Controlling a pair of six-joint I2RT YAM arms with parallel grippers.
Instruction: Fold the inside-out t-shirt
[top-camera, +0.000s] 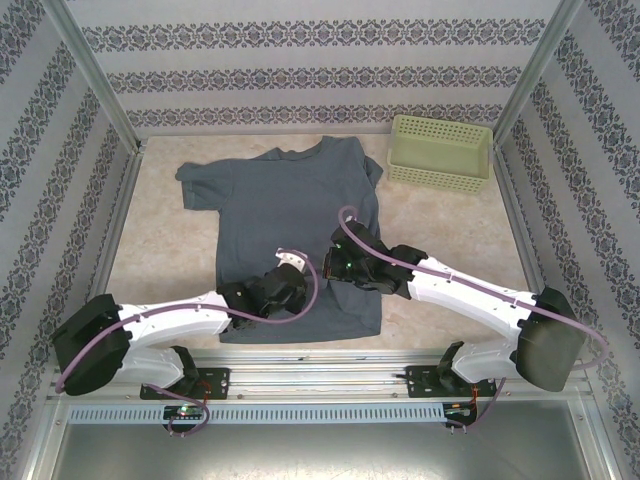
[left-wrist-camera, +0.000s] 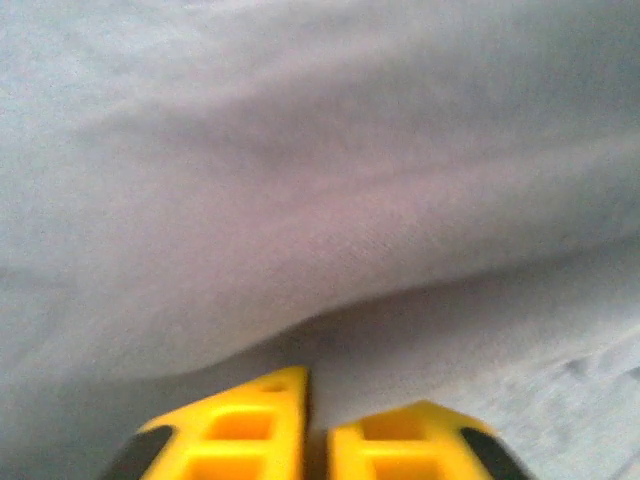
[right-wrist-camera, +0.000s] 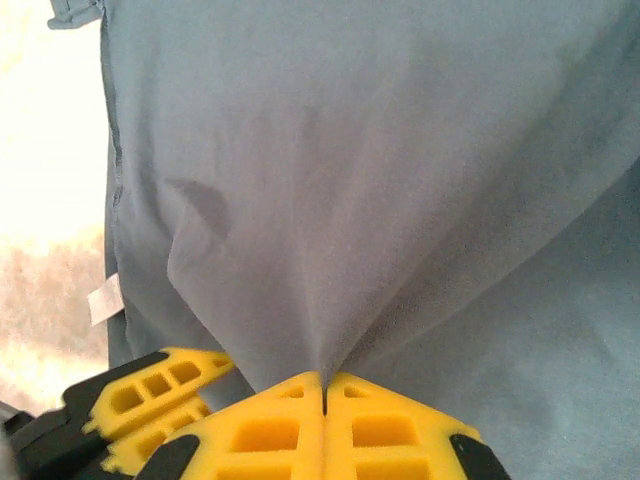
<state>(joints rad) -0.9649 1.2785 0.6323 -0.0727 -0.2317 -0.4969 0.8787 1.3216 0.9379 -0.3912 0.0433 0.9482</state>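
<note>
Okay, the t-shirt (top-camera: 290, 200) lay flat mid-frame in the top view. The right gripper (right-wrist-camera: 322, 385) was clamped on a tented pinch of it; the left gripper (left-wrist-camera: 315, 405) was closed, catch unclear. Risk: the thin pinch could slip, or only one layer lift, bunching the fold.

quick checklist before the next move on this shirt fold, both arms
1. The right gripper is shut on the t-shirt, cloth tented up from it: ok
2. The left gripper is shut: ok
3. Cloth caught in the left gripper: cannot tell
4. Upper half of the t-shirt flat on the table, sleeves spread: ok
5. The basket stands beside the t-shirt, not on it: ok
</note>
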